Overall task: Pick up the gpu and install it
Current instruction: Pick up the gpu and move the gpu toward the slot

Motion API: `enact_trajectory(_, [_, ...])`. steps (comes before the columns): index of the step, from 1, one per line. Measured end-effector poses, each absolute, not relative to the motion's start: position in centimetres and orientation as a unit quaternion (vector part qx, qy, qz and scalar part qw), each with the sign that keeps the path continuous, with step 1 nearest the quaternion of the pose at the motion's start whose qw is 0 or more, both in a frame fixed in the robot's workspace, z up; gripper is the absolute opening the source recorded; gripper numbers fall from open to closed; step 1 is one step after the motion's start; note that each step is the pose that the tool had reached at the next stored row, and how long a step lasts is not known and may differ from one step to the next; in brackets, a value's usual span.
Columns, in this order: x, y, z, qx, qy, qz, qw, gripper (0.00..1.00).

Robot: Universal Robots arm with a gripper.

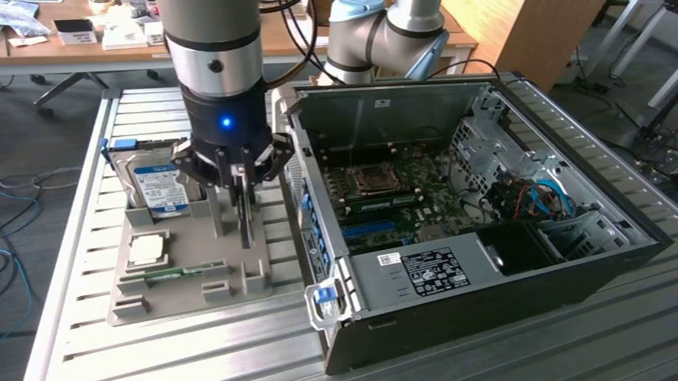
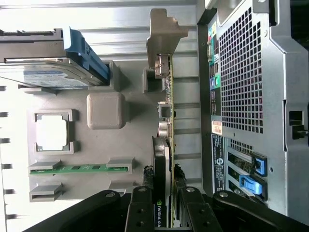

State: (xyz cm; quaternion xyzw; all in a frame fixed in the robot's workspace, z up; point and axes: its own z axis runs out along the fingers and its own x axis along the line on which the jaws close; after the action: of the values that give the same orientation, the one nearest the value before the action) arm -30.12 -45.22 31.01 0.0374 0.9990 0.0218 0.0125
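In the exterior view, the black-fingered hand (image 1: 241, 184) is lowered over a grey moulded holder tray (image 1: 190, 294) on the slatted aluminium tabletop (image 1: 212, 349). Between its fingers the gpu (image 1: 247, 222), a thin green card with a dark cooler, hangs on edge clear of its slot. Just beside the tray is the open black computer case (image 1: 593, 262), and the green motherboard (image 1: 402, 198) inside has no card fitted.

In the wrist view, the hand (image 2: 165, 191) is drawn narrow, one finger on each face of the gpu (image 2: 170, 96). The card's silver bracket is at the far end, and its lower edge is above the tray (image 2: 130, 145).

The grasp looks made. The card is already lifted, and installation is undone.
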Motion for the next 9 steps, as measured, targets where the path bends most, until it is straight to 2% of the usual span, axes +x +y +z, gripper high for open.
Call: enact_trajectory(9, [-30.1,-45.2,32.2,0.037,0.999,0.022,0.012,0.27])
